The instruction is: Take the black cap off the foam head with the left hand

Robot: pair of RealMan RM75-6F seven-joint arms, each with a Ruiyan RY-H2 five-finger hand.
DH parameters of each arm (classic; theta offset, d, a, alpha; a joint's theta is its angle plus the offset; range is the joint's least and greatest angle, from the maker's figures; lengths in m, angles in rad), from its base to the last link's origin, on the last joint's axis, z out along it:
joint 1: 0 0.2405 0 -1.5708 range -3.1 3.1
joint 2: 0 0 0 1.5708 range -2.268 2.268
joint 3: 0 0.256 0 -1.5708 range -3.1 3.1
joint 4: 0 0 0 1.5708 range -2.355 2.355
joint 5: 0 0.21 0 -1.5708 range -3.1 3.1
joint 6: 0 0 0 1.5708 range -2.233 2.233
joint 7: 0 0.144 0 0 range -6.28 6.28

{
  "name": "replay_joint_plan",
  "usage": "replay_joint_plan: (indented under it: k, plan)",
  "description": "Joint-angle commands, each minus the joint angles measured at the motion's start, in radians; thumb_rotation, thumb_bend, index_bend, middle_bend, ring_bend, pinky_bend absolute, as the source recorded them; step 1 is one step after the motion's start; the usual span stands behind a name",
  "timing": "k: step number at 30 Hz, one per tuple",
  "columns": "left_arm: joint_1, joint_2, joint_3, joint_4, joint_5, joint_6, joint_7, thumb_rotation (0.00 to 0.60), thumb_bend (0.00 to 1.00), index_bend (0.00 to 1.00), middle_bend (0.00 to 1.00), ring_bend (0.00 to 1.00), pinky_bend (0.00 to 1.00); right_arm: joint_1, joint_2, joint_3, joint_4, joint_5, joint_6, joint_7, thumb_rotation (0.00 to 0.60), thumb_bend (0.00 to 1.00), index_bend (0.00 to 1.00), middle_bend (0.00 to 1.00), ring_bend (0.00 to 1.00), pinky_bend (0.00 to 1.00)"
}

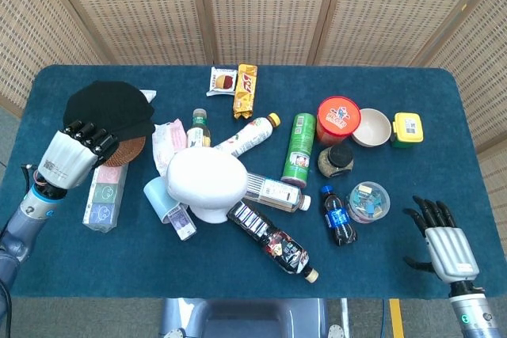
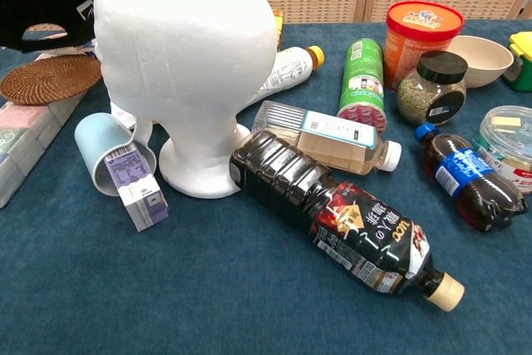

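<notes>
Bare table [image 1: 380, 271] at front right; bottles [image 1: 269, 241] crowd the foam head [image 1: 204, 181]

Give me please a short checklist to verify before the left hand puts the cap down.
1. Cap off the foam head: ok, the head is bare.
2. Left hand holds the cap: ok, fingers on its near edge.
3. Cap clear of the table: ok, though it overlaps the woven coaster in the head view.
4. Free spot for the cap: not ok, the coaster and tissue pack lie under and beside it.
5. Right hand out of the way: ok, open at the near right corner.
</notes>
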Motion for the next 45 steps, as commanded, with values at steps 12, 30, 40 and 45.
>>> replay_joint_plan:
  k: [12,30,40,45]
  plan:
    - [0.045,-0.071,0.055,0.071,-0.012,-0.018,-0.029,0.600,0.57,0.84,0.77,0.67,0.79,-0.001,0.006,-0.002,-0.002,-0.004,0.003,0.009,0.600,0.02,0.20,0.05,0.05,0.00]
    - [0.088,-0.057,0.079,0.005,-0.044,0.012,-0.187,0.600,0.13,0.41,0.37,0.38,0.58,-0.002,0.013,-0.005,-0.009,-0.015,0.009,0.019,0.600,0.02,0.20,0.05,0.05,0.00]
    - [0.182,0.145,0.125,-0.329,-0.054,-0.086,-0.209,0.600,0.00,0.00,0.00,0.00,0.13,-0.007,0.027,-0.014,-0.024,-0.041,0.023,0.038,0.600,0.02,0.20,0.05,0.05,0.00]
    - [0.202,0.285,0.155,-0.612,-0.047,-0.153,-0.111,0.600,0.00,0.00,0.00,0.00,0.11,-0.010,0.034,-0.020,-0.032,-0.055,0.032,0.046,0.600,0.02,0.20,0.05,0.05,0.00]
